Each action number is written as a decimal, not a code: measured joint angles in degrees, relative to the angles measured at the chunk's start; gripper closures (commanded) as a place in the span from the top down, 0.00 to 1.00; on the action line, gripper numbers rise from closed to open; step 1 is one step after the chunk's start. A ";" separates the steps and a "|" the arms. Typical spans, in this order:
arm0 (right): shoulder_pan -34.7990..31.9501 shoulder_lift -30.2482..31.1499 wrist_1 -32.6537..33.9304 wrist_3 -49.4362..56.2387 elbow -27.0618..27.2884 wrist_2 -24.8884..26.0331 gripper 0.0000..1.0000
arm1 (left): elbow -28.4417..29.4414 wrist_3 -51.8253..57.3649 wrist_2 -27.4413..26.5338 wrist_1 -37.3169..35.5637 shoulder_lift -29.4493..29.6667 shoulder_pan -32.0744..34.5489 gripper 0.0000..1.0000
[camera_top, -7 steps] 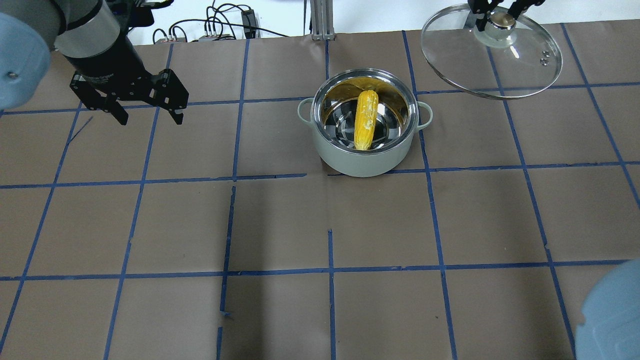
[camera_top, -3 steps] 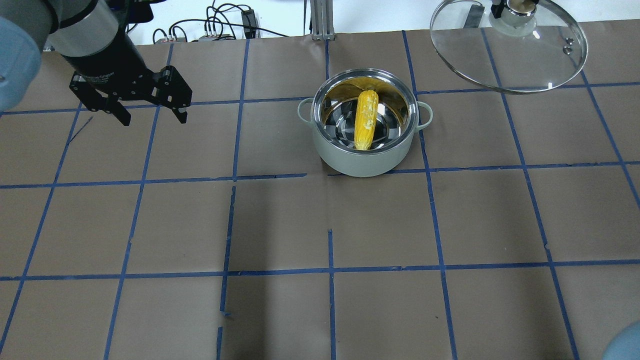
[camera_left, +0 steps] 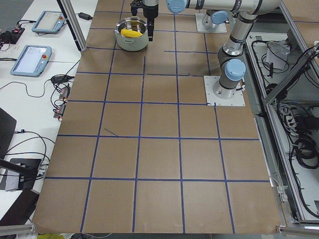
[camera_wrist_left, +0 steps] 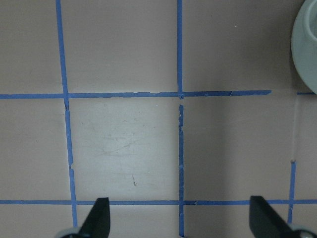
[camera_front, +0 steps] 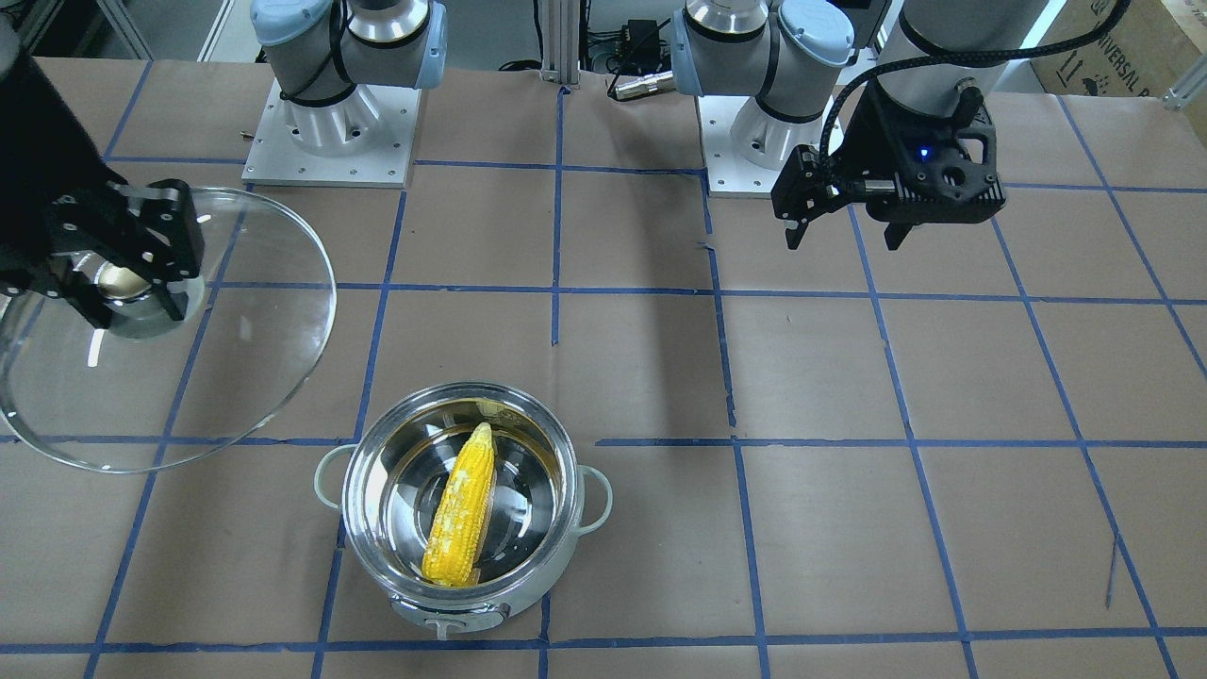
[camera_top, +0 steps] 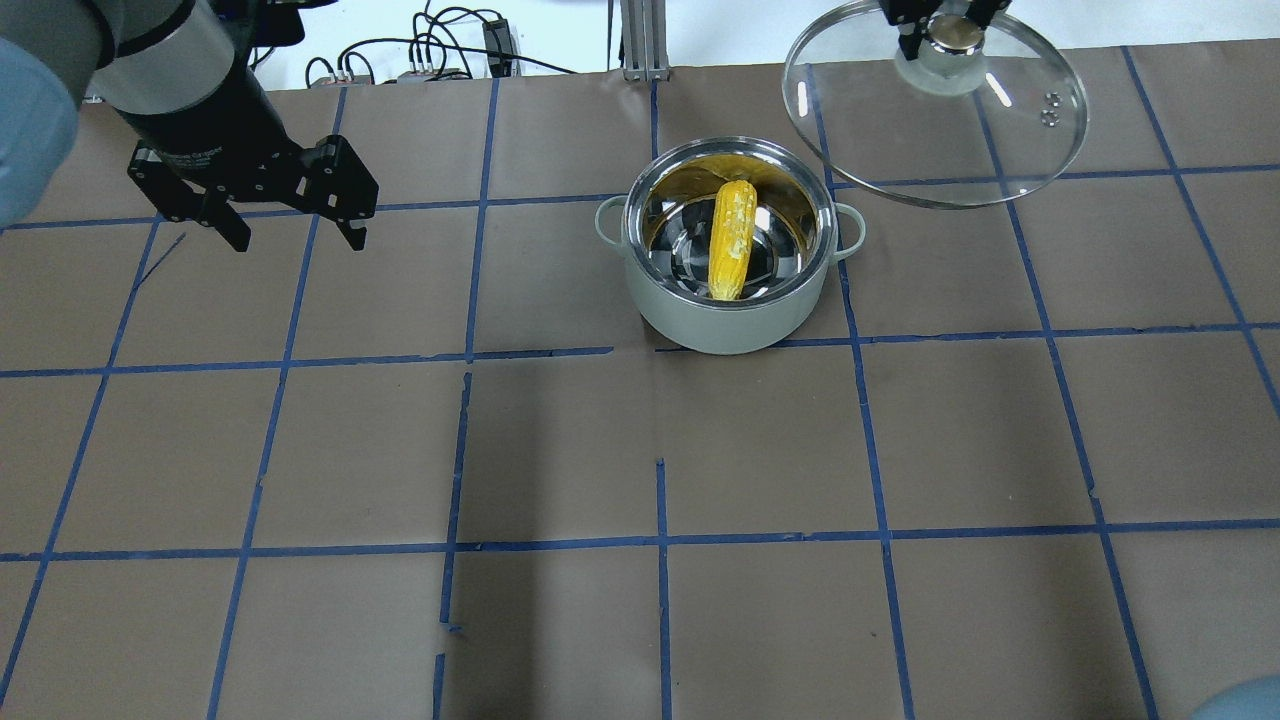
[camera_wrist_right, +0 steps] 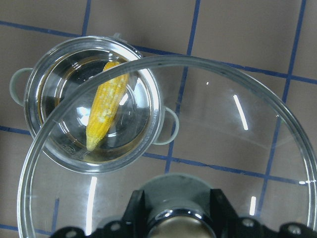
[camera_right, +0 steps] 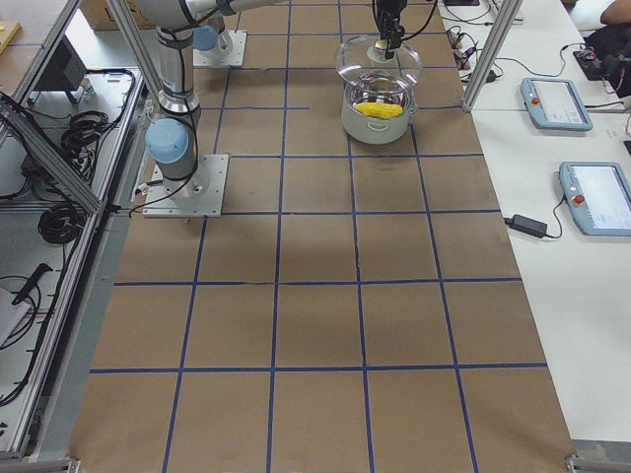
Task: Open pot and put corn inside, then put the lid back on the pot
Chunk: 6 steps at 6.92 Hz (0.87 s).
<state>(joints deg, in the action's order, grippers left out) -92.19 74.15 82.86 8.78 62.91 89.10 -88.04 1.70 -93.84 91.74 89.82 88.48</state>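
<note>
Glossy steel pot [camera_top: 727,310], clear glass lid [camera_top: 1010,150]

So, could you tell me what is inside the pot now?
Only the corn lies inside the pot, on its bare steel floor. The lid is off, held aside by the right gripper, so nothing covers it; just the floor under the corn is hidden.

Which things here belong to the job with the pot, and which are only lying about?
Job: pot, corn inside it, lid held up by the right pincer.
Lying about: cables and metal post at the far edge, control tablets off to the side.
</note>
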 measured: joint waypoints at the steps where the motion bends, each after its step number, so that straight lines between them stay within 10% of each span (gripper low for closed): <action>1: -2.41 -1.72 0.66 -3.43 0.55 0.08 0.06 | 0.21 -0.01 -0.52 0.02 0.10 0.02 1.00; 6: -8.40 -9.40 13.11 -11.63 5.85 0.50 0.06 | 0.30 -0.11 1.54 0.00 -0.57 -0.45 1.00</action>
<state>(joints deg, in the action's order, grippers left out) -100.59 64.76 95.97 -2.86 68.76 89.60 -87.74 1.59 -92.29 91.74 89.25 88.03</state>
